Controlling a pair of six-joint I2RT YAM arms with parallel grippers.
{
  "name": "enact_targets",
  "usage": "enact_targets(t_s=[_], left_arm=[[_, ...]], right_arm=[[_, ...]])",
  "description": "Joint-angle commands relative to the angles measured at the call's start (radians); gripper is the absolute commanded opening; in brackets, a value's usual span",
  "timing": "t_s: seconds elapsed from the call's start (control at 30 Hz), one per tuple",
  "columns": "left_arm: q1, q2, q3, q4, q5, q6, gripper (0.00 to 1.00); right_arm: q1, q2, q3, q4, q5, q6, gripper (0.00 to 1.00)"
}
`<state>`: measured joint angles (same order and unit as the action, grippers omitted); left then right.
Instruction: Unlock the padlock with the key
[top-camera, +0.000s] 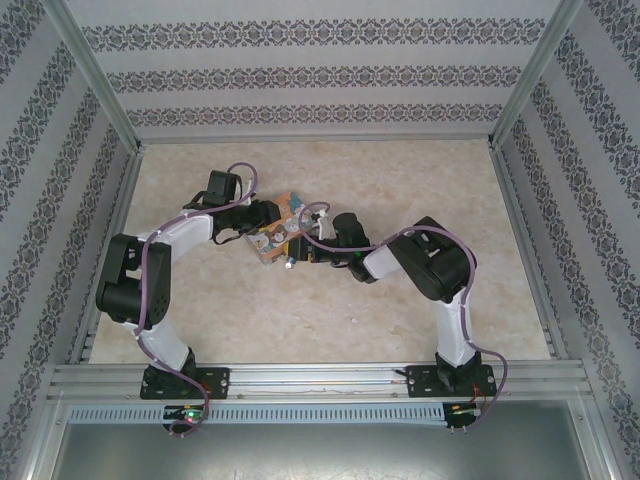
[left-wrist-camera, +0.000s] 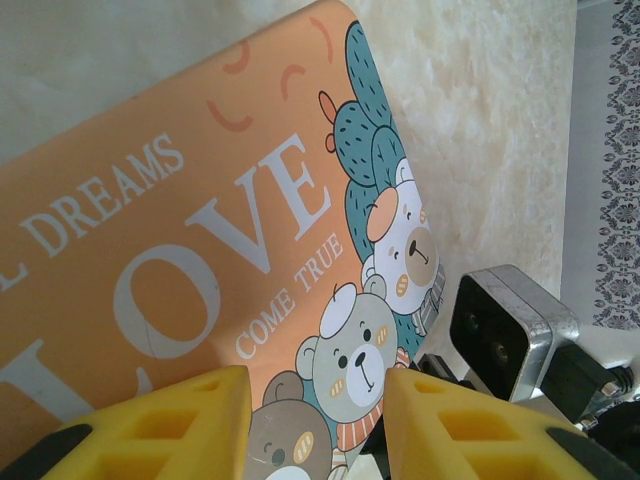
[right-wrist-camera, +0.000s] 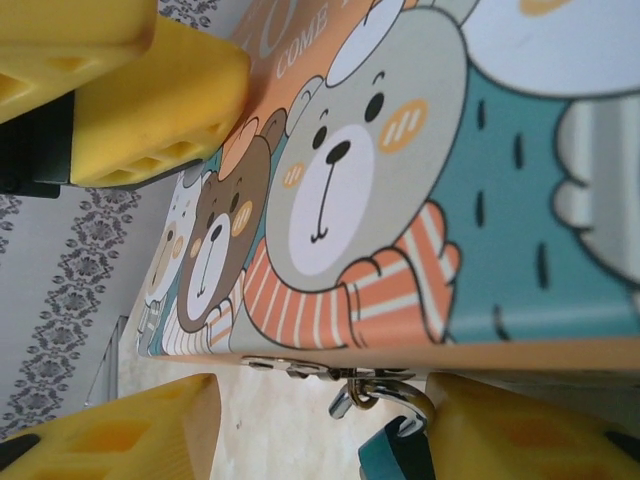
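"LOVE", "COME TRUE" on box (left-wrist-camera: 200, 200)

Box (top-camera: 280, 232) x1, padlock (right-wrist-camera: 392, 460) x1; L arm (top-camera: 130, 282) + R arm (top-camera: 440, 268) = 2.

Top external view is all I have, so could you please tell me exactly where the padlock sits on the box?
Observer: The padlock hangs by its silver loop from a clasp on the box edge, between the right arm's jaws, which stand open.
Operator: Thank you. Is it touching either side?
Observer: It sits right beside one yellow finger, but I cannot tell if they touch.
Operator: And the left arm?
Observer: The left arm's jaws stand apart over the box's cartoon-bear corner.
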<state>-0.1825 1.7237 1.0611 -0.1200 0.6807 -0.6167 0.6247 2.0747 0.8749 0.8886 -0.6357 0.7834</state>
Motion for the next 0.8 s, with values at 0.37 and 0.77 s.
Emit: enact_targets(t_s=[0.37, 0.77], left_arm=[[-0.020, 0.039, 0.004, -0.018, 0.000, 0.014, 0.38], [-0.021, 0.033, -0.002, -0.020, -0.004, 0.014, 0.38]], right_arm=[[0.002, 0.003, -0.031, 0.075, -0.064, 0.004, 0.43], [0.001, -0.007, -0.037, 0.049, -0.056, -0.009, 0.22]])
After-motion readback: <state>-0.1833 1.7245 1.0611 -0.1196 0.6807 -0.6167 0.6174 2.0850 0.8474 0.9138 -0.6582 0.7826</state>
